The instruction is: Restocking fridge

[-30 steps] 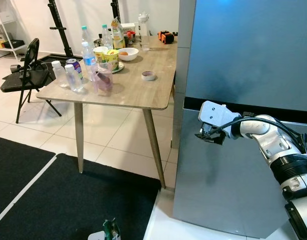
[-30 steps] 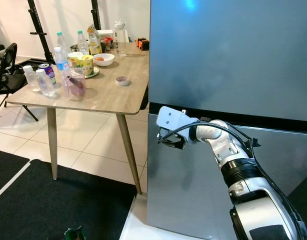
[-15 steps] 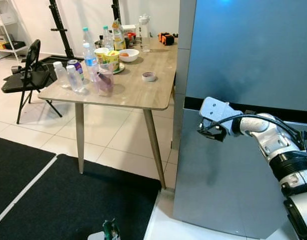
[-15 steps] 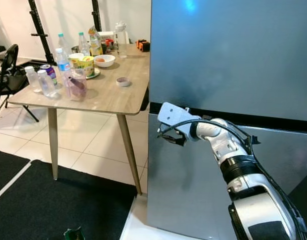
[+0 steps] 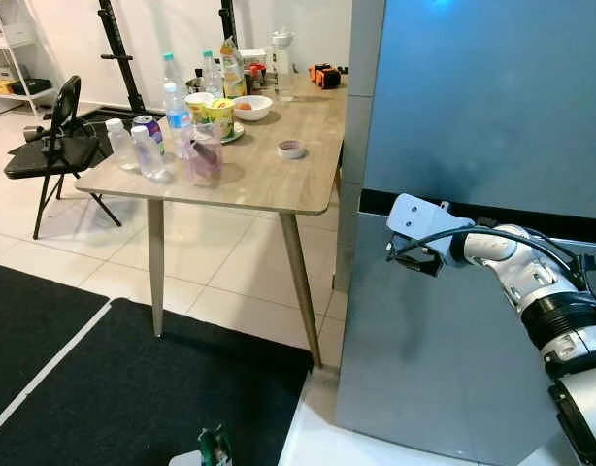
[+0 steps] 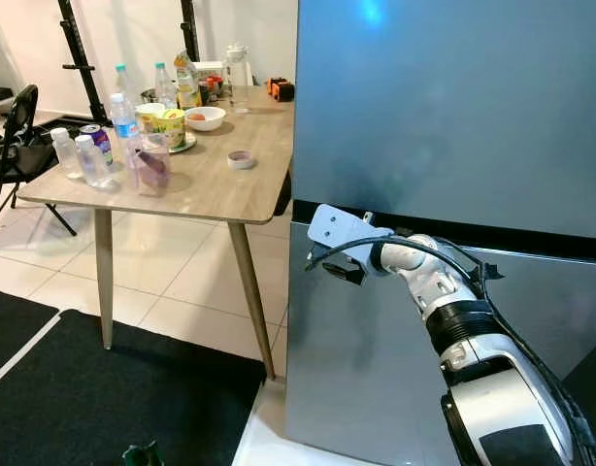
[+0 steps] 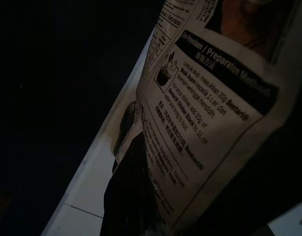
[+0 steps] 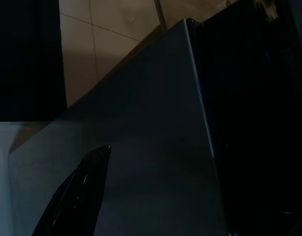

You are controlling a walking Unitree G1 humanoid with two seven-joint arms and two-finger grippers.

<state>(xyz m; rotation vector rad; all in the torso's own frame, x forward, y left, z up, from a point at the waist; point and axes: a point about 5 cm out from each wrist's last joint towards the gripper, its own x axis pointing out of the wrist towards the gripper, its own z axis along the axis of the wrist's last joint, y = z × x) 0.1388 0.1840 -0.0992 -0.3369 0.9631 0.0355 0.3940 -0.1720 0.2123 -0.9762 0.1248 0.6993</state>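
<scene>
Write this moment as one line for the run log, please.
task: restocking fridge | right tool: at dark gap between fridge doors | left tool: holds printed packet | table: bottles, bowl waiting

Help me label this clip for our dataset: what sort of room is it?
Probably a home kitchen or dining area: a tall grey fridge stands beside a wooden table laden with water bottles, a bowl and snack cups, on a tiled floor with a folding chair.
</scene>
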